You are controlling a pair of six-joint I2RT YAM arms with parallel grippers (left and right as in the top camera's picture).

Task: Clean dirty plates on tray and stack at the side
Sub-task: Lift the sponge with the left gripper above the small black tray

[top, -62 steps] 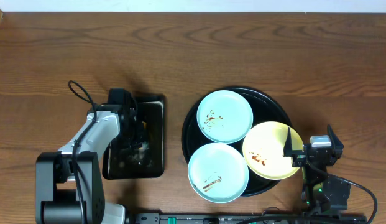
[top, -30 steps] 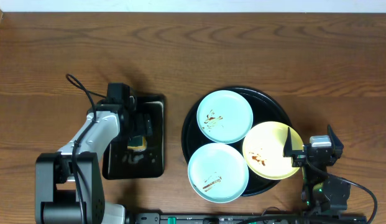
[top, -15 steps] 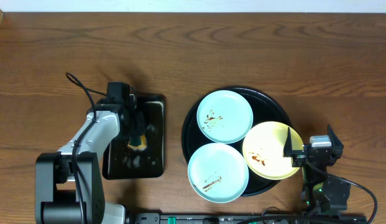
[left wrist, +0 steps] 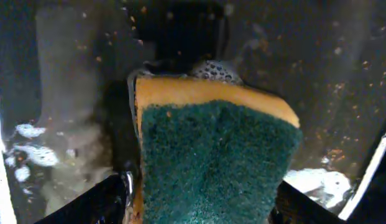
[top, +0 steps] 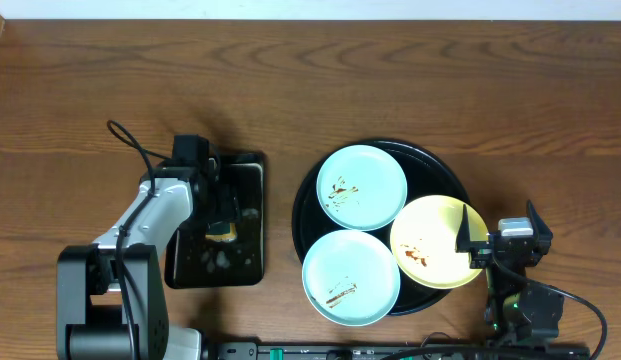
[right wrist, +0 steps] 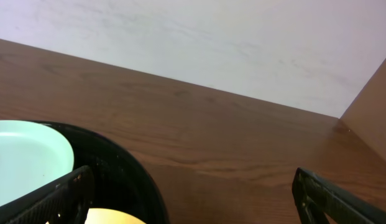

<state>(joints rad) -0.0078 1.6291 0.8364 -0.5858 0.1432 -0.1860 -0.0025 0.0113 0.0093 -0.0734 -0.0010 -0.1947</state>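
Observation:
Three sauce-smeared plates lie on the round black tray (top: 431, 155): a pale blue plate (top: 362, 187) at the back, another pale blue plate (top: 351, 277) at the front and a pale yellow plate (top: 430, 245) on the right. My left gripper (top: 222, 213) is down inside a small rectangular black tray (top: 252, 258), partly open around a yellow-and-green sponge (left wrist: 211, 155) that fills the gap between its fingers (left wrist: 112, 199). At the round tray's right edge my right gripper (top: 497, 222) stands open with nothing in it, one finger over the yellow plate's rim. The right wrist view shows the round tray (right wrist: 124, 180) and a blue plate (right wrist: 25, 155).
The rectangular tray holds soapy water with white foam (left wrist: 317, 183). Bare brown tabletop (top: 310, 80) lies behind and between the two trays. A pale wall (right wrist: 211, 43) rises beyond the table's far edge.
The left gripper squeezed the sponge narrow half a second ago and has since let it swell wider again, staying over the rectangular tray. The right arm and the plates have not moved.

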